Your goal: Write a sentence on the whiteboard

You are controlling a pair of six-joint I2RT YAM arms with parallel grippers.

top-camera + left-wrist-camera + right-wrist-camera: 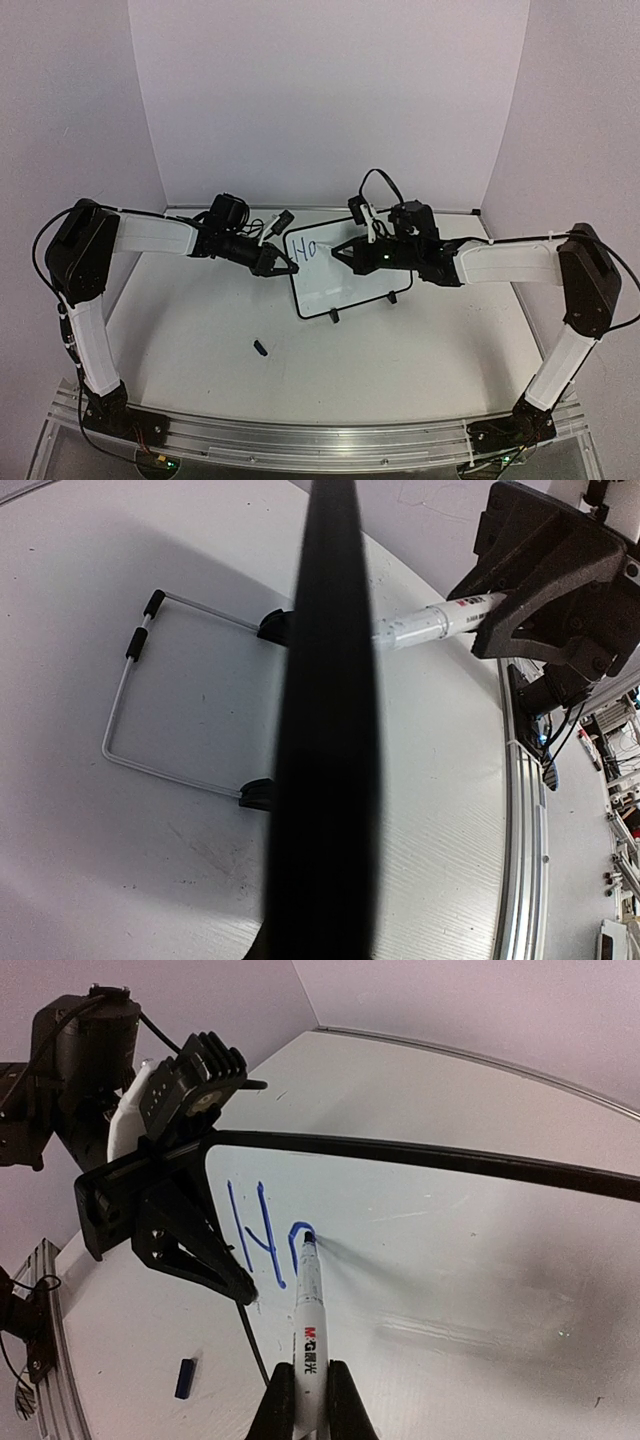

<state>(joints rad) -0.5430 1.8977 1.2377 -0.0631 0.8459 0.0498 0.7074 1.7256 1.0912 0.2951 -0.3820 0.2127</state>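
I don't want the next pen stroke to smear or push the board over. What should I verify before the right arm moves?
1. Marker tip on the whiteboard: ok, it touches at the half-formed "o".
2. Right gripper hold: ok, shut on the marker's barrel.
3. Left gripper bracing the board: ok, clamped on its left edge.
4. Letters written: ok, an "H" and part of an "o" in solid blue.
5. Room to the right of the letters: ok, the board is blank there.
6. Wire stand holding under pen pressure: cannot tell.
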